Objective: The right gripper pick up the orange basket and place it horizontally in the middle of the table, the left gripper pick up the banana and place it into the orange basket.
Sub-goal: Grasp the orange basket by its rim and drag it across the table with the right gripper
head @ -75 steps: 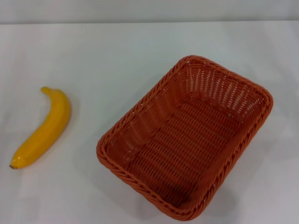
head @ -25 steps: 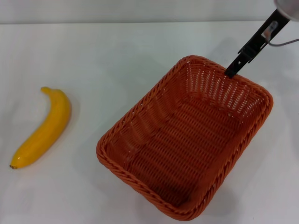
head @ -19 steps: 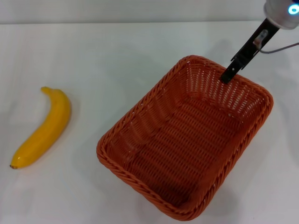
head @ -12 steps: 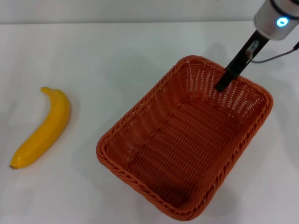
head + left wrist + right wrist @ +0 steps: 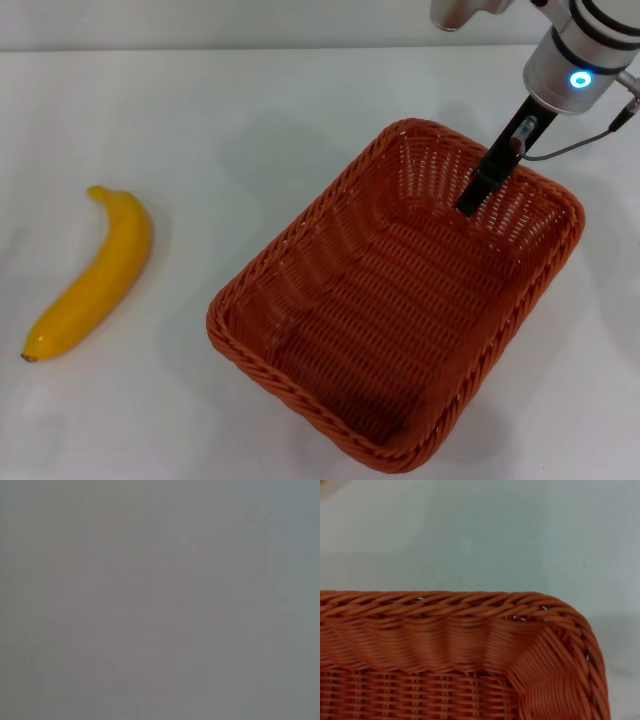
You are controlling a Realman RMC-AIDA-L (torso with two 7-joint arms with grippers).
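Note:
The orange basket (image 5: 400, 300) lies slantwise on the white table (image 5: 250, 120), right of centre, with nothing in it. My right gripper (image 5: 470, 205) reaches down from the upper right on its silver arm with the blue ring light (image 5: 578, 79). Its black claw dips just inside the basket's far wall, near the back right corner. The right wrist view shows that braided rim and corner (image 5: 470, 600) close up. The yellow banana (image 5: 95, 275) lies on the table far to the left, apart from the basket. My left gripper is out of view; the left wrist view is plain grey.
A thin grey cable (image 5: 575, 143) loops beside the right arm above the basket's far rim. Bare white tabletop (image 5: 470, 530) stretches between the banana and the basket and beyond the basket's rim.
The right arm has come in from the upper right and lowered leftward, so its claw now sits inside the basket's far wall. Basket and banana have not moved.

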